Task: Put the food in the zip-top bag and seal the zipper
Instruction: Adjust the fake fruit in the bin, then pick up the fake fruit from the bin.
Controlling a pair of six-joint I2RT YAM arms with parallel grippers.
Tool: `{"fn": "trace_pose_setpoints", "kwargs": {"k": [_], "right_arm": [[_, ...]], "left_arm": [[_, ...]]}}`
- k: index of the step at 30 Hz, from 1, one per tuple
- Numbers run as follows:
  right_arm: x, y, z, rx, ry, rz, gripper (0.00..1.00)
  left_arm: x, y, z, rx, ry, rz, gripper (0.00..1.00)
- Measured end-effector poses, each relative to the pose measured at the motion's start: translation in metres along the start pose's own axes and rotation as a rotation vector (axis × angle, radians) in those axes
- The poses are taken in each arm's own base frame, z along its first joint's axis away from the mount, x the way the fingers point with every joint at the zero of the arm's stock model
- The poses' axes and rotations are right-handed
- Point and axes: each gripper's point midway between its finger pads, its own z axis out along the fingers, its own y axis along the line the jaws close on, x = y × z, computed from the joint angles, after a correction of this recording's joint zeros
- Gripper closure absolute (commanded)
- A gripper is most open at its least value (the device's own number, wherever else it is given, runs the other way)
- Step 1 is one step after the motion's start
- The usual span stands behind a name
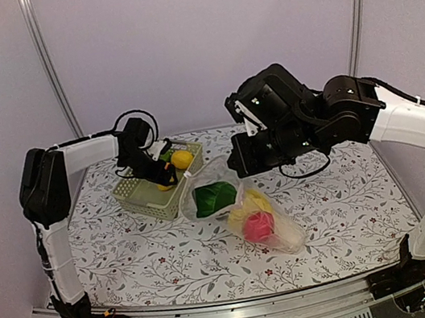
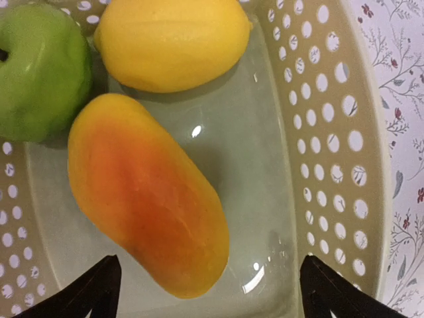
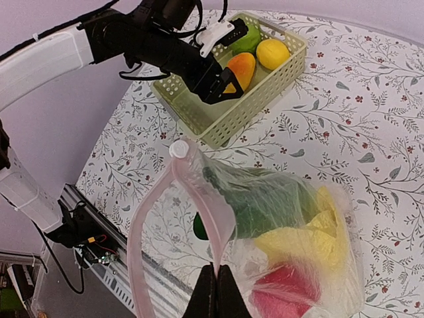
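Observation:
The clear zip-top bag point(image 1: 240, 203) lies mid-table, its mouth lifted. Inside it are a dark green vegetable point(image 3: 265, 199), the yellow cabbage point(image 3: 311, 238) and a red fruit point(image 3: 285, 291). My right gripper point(image 3: 215, 268) is shut on the pinkish zipper strip point(image 3: 142, 225). The white slider point(image 3: 179, 149) sits at the strip's far end. My left gripper point(image 2: 209, 278) hangs open inside the pale green basket point(image 2: 331, 132), just above an orange-yellow fruit point(image 2: 149, 195). A yellow lemon point(image 2: 172, 41) and a green apple point(image 2: 40, 69) lie beside that fruit.
The basket point(image 1: 142, 199) stands left of the bag on the flowered tablecloth point(image 1: 342, 202). The left arm point(image 3: 59, 53) reaches over the basket's left wall. The table's front rail point(image 1: 247, 316) runs along the near edge.

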Motion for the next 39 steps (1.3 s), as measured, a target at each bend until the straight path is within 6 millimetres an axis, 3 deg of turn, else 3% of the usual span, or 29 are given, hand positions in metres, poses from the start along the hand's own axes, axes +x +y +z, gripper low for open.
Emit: {"fn": "trace_pose_setpoints", "kwargs": {"k": [3, 7, 13, 18, 23, 28, 32, 39], "right_arm": [[0.000, 0.000, 0.000, -0.002, -0.003, 0.003, 1.00], [0.000, 0.000, -0.001, -0.006, -0.007, 0.005, 1.00], [-0.001, 0.000, -0.002, -0.007, -0.009, 0.006, 1.00], [-0.001, 0.001, -0.002, -0.011, -0.010, 0.007, 1.00], [-0.002, 0.001, -0.002, -0.013, -0.011, 0.007, 1.00], [-0.001, 0.002, -0.002, -0.014, -0.011, 0.008, 1.00], [-0.001, 0.004, -0.002, -0.025, -0.008, 0.009, 1.00], [0.000, 0.006, -0.002, -0.037, 0.002, 0.013, 1.00]], "left_arm": [[-0.008, -0.001, -0.011, -0.057, -0.019, -0.021, 0.04], [-0.019, 0.013, -0.021, -0.140, -0.049, -0.109, 0.03], [-0.019, 0.022, -0.024, -0.186, -0.057, -0.261, 0.03], [-0.018, 0.017, -0.016, -0.146, -0.054, -0.360, 0.03], [-0.014, 0.019, 0.006, -0.132, -0.030, -0.413, 0.04], [-0.005, 0.022, 0.025, -0.134, 0.007, -0.438, 0.22], [-0.003, 0.024, 0.030, -0.138, 0.011, -0.440, 0.38], [-0.006, 0.028, 0.029, -0.158, -0.005, -0.434, 0.47]]}}
